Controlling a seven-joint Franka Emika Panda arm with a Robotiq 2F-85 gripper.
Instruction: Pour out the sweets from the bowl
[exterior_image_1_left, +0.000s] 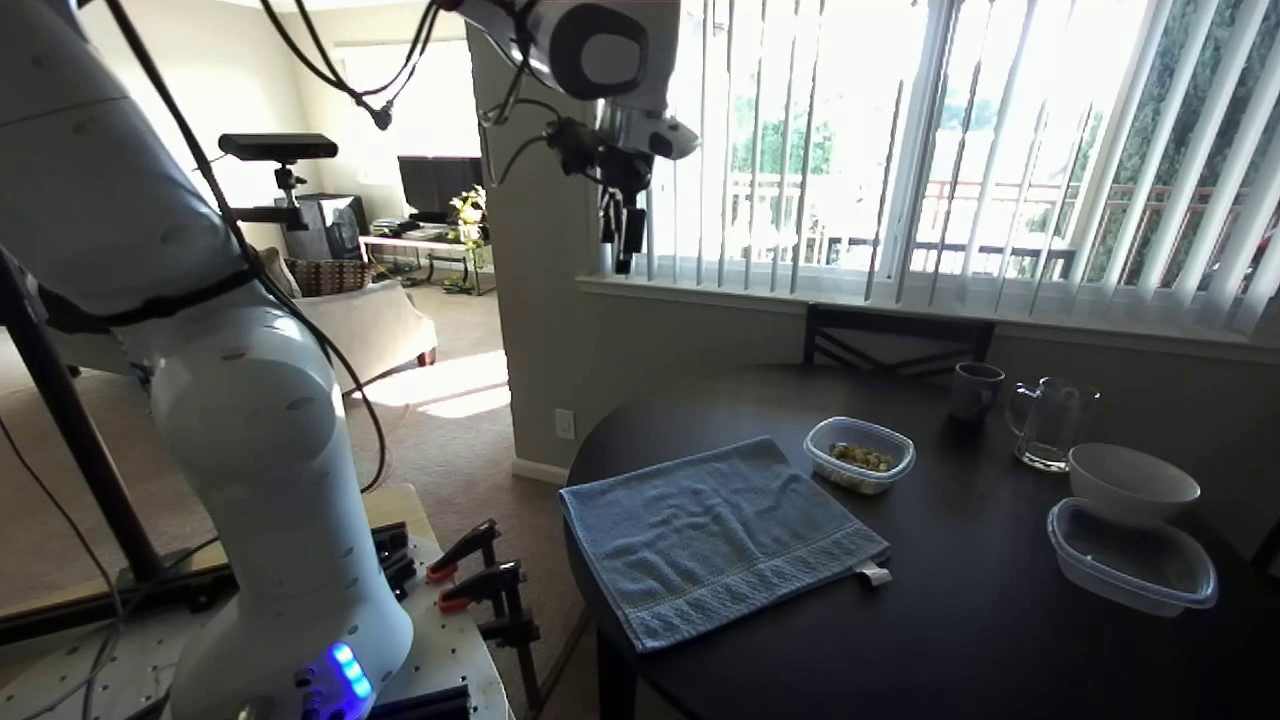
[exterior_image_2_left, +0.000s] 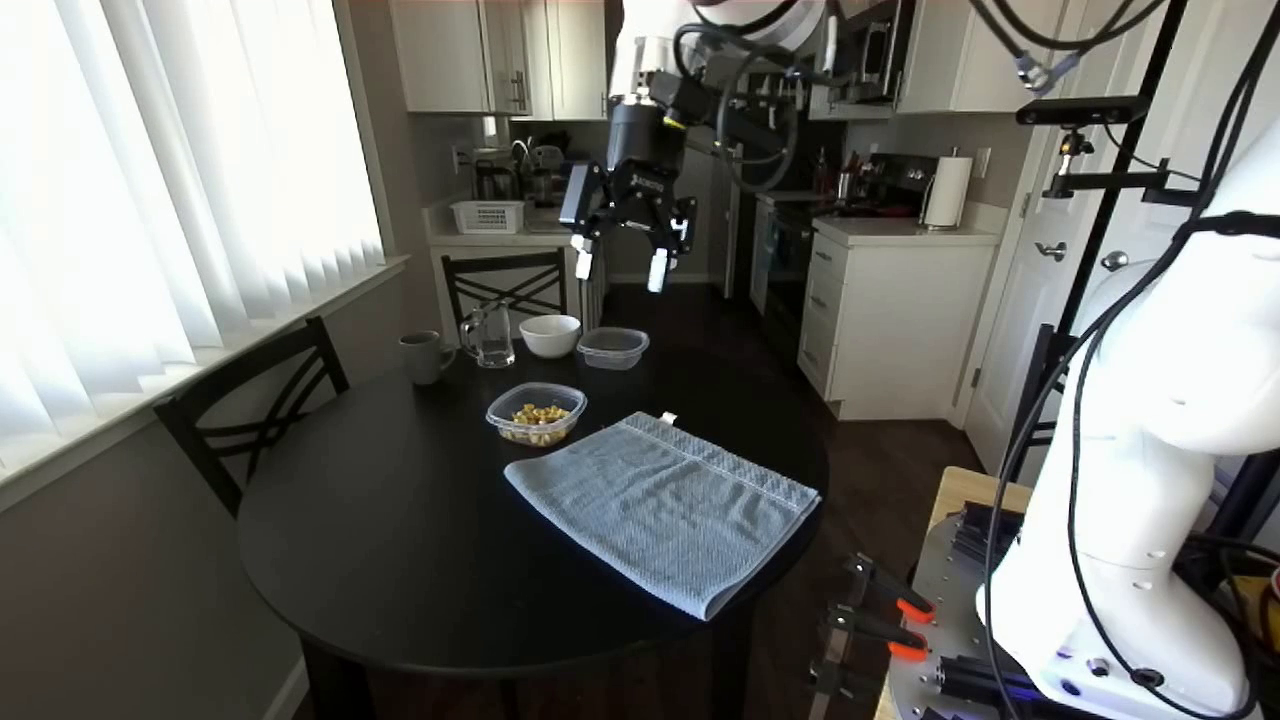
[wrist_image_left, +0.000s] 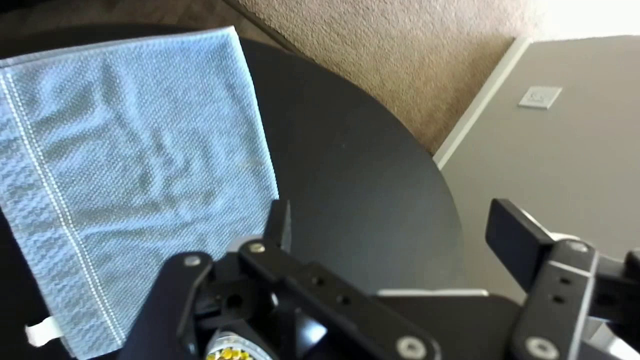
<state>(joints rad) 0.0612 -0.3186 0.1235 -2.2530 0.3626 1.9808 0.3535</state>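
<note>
Seems hardly begun. Holds the claw (exterior_image_2_left: 621, 268) spread wide, pinching nothing, well above the tabletop (exterior_image_2_left: 400, 540). Find the bowl (exterior_image_2_left: 545, 396) upright at ten o'clock from the towel (exterior_image_2_left: 670, 505) in an exterior view, with sweets (exterior_image_2_left: 538, 416) piled inside; low at seven o'clock in the wrist view, partly hidden by the claw. Can make out no sweets elsewhere, so judge no pouring done. Left to do, presumably: reach down, grip the bowl's rim, lift, carry, tip. Cannot tell where to pour: perhaps into the white bowl (exterior_image_2_left: 550, 342), at twelve o'clock from the sweets there, or the clear tub (exterior_image_2_left: 613, 352), between one and two
</note>
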